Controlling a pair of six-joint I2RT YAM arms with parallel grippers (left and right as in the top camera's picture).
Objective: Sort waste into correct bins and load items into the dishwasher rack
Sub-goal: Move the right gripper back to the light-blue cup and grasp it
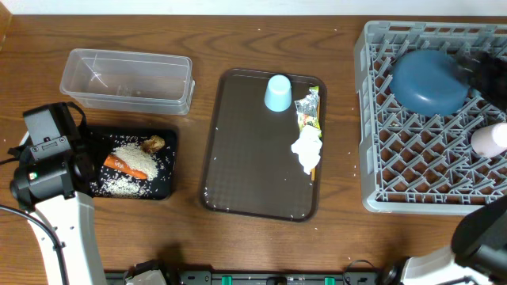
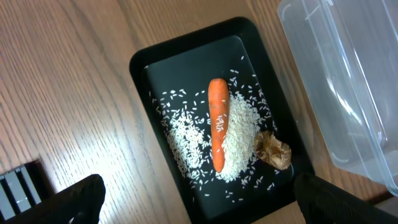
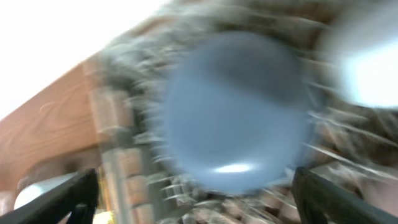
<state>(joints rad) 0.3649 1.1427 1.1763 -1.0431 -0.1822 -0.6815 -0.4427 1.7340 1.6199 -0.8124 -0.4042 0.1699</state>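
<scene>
The grey dishwasher rack (image 1: pixel 372 119) holds a round blue dish (image 1: pixel 429 81) lying upside down, with a white cup or bowl (image 1: pixel 489 138) beside it. My right gripper (image 3: pixel 199 208) hovers open over the blue dish (image 3: pixel 236 112) in a blurred view, holding nothing. The black tray (image 1: pixel 168 142) carries an orange carrot (image 2: pixel 217 121), white rice (image 2: pixel 239 140) and a brown lump (image 2: pixel 273 149). My left gripper (image 2: pixel 199 205) stands open high above the tray's near end. The clear tub (image 1: pixel 127 79) sits behind it.
A dark brown serving tray (image 1: pixel 245 158) in the middle bears a light-blue cup (image 1: pixel 278 93) upside down, a shiny wrapper (image 1: pixel 307 107), a crumpled napkin (image 1: pixel 306 148) and chopsticks (image 1: pixel 314 169) partly under the napkin. My left arm (image 1: pixel 47 182) fills the lower left.
</scene>
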